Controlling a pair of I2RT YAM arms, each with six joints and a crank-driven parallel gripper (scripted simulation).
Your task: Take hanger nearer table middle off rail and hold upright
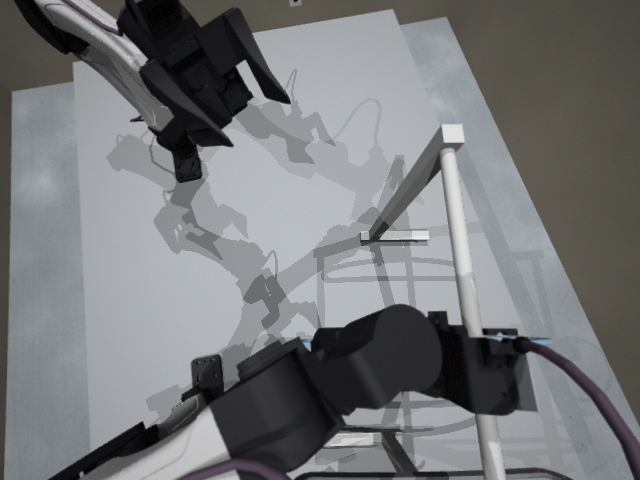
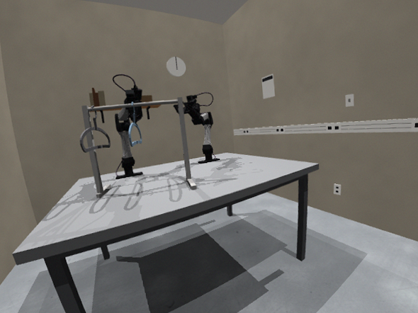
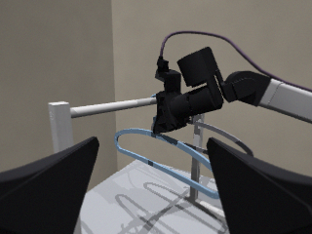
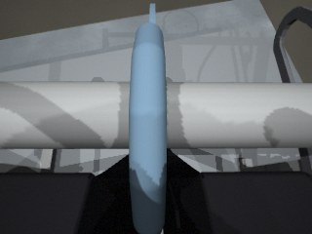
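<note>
The blue hanger (image 1: 538, 341) (image 2: 134, 125) (image 3: 129, 131) (image 4: 148, 97) hangs upright, its hook over the rail (image 1: 457, 222) (image 2: 162, 102) (image 3: 112, 107) (image 4: 63, 117). The grey hanger (image 2: 100, 147) (image 3: 229, 133) hangs further along, near the rack's other end. My right gripper (image 3: 154, 131) (image 4: 152, 140) points down and is shut on the blue hanger just below its hook, close beside the rail. The hook hides part of its fingertips in the right wrist view. My left gripper (image 1: 260, 123) (image 3: 152, 139) is open and empty, off to the side of the rack, facing the blue hanger.
The rack stands upright; its near-left-arm post (image 1: 413, 186) (image 2: 185, 145) (image 3: 60, 127) rises between foot and rail. The other post (image 2: 96, 165) is beside the grey hanger. The table top (image 1: 129, 258) (image 2: 239, 171) lies below both arms.
</note>
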